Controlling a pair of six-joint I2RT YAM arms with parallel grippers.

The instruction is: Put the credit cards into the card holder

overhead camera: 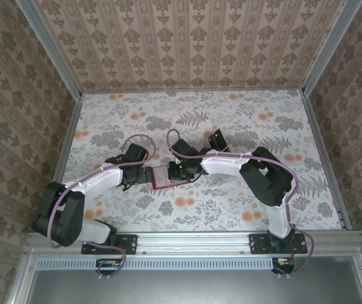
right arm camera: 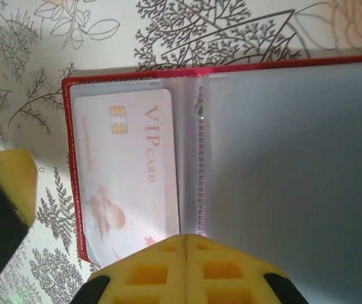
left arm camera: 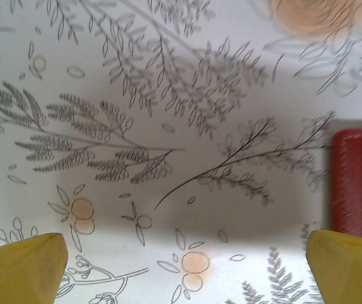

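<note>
The red card holder (right arm camera: 71,158) lies open on the flowered table, its clear sleeves facing up. A pale credit card (right arm camera: 127,171) with a gold chip and "VIP CARD" lettering sits inside its left pocket. My right gripper (right arm camera: 186,244) is shut over the holder's middle fold, its yellow fingertips pressed together with nothing visible between them. In the top view the holder (overhead camera: 162,179) lies between both grippers. My left gripper (left arm camera: 187,269) is open wide just above the table, and the holder's red edge (left arm camera: 347,183) lies just past its right finger (left arm camera: 349,266).
Patterned walls with metal rails enclose the table (overhead camera: 231,209). A small dark object (overhead camera: 216,138) lies behind the right forearm. One yellow and black finger of the left gripper (right arm camera: 4,209) stands close to the holder's left edge.
</note>
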